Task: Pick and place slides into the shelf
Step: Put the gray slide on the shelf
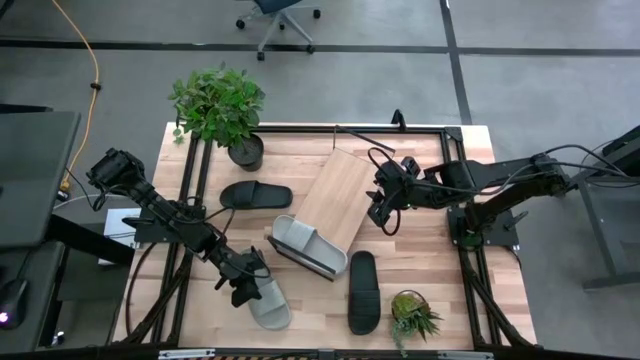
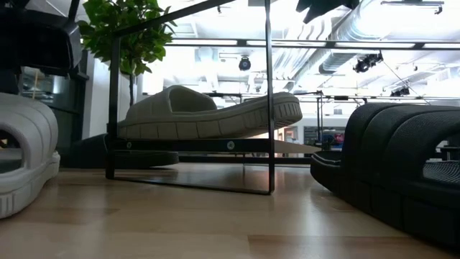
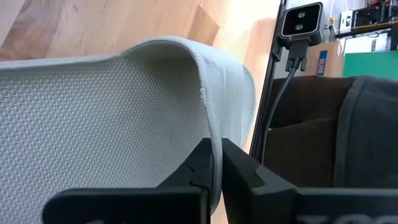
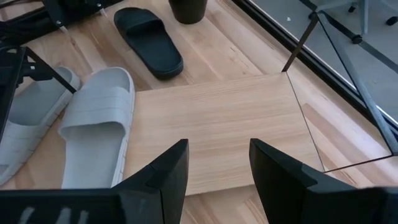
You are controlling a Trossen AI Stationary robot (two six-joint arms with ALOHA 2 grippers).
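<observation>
Left tool [image 1: 250, 287] grips a grey slide [image 1: 268, 303]; right tool [image 1: 385, 210] hangs wide open.
The shelf [image 1: 338, 197] lies just under the right tool, with a second grey slide [image 1: 308, 244] on its far end.

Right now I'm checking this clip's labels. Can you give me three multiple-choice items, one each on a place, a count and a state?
1. Where does the free grey slide lie?
A. on the shelf
B. beside the potted plant
C. on the floor

2. How many black slides are on the table?
A. one
B. two
C. three

3. How is the right gripper?
A. open, over the shelf
B. shut on a slide
C. shut on the shelf's wire frame

Key:
1. A, since it sits on the plank's end, while the other grey slide is in the left gripper.
2. B, since one lies near the plant pot and one near the table's front.
3. A, since its fingers stand apart with bare plank between them.
</observation>
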